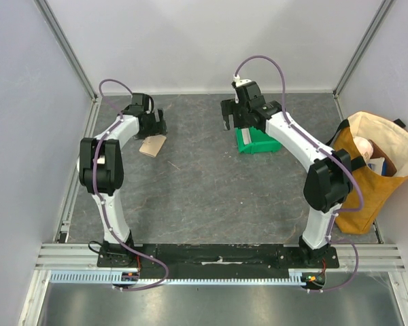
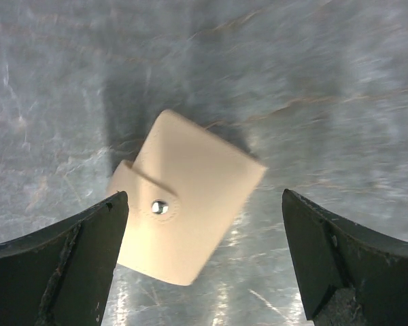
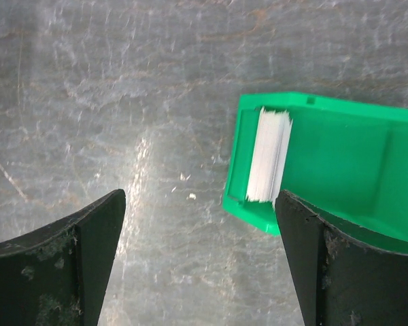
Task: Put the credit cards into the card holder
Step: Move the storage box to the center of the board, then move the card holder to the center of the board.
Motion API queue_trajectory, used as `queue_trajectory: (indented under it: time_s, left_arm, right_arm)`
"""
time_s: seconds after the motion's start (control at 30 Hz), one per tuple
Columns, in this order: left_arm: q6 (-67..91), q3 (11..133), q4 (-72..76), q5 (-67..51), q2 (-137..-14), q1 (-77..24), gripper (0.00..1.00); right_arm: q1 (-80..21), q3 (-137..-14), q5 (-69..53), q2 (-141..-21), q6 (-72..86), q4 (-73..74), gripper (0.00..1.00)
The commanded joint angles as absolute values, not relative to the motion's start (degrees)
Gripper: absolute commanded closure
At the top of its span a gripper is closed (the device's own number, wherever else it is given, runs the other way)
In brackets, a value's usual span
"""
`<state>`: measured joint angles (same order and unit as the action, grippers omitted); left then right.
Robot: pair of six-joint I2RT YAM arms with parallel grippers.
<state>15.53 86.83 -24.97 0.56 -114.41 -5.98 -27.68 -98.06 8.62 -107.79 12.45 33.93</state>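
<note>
Credit cards (image 3: 268, 156) sit stacked inside the green bin (image 3: 340, 163), none loaded yet. Card holder (image 2: 187, 224) lies shut on the tabletop (image 1: 204, 190), well left of the bin. Left end effector (image 2: 204, 204) and right end effector (image 3: 200, 200) are both spread, empty. Basically nothing's done.

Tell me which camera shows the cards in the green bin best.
Right wrist: the whitish card stack stands on edge inside the green bin, close up. Top external shows it tiny; left wrist misses it.
</note>
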Motion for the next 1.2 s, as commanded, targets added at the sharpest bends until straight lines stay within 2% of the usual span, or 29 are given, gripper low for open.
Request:
queue_trajectory:
  time_s: [0.0,0.17,0.33,0.6,0.7,0.8,0.87,0.97,1.17]
  left_arm:
    - [13.1,89.1,-31.3,6.4,-117.7,-5.2,0.01]
    - [13.7,86.0,-33.0,1.5,-118.8,-5.3,0.01]
    - [17.6,74.6,-29.3,-8.9,-112.7,-8.7,0.06]
    - [28.5,57.2,-20.1,-19.0,-99.5,-22.6,0.07]
    - [36.3,51.4,-15.9,-19.3,-92.8,-29.7,0.07]
    - [41.6,46.4,-12.2,-19.0,-85.1,-32.6,0.07]
    - [40.3,47.0,-16.0,-14.3,-79.8,-32.3,0.07]
    - [34.5,50.1,-20.6,-2.3,-75.7,-31.2,0.01]
    - [24.5,57.7,-17.4,-14.1,-85.9,-21.3,0.01]
  right_arm:
    - [-27.9,-93.8,2.4,-103.4,13.5,32.5,0.02]
    - [-27.9,-88.0,-1.7,-100.9,14.5,30.4,0.02]
    - [-28.3,-81.7,-6.3,-98.9,15.9,27.9,0.02]
    - [-30.9,-68.0,-15.5,-94.8,21.1,19.9,0.02]
    - [-32.2,-62.2,-15.6,-92.6,23.3,17.1,0.02]
    - [-32.3,-57.4,-15.6,-90.6,26.3,13.9,0.02]
    - [-32.5,-55.2,-16.1,-89.4,28.2,11.9,0.02]
    - [-32.8,-53.1,-17.0,-88.6,31.0,9.2,0.02]
    - [-34.5,-50.3,-16.3,-89.4,38.6,2.1,0.05]
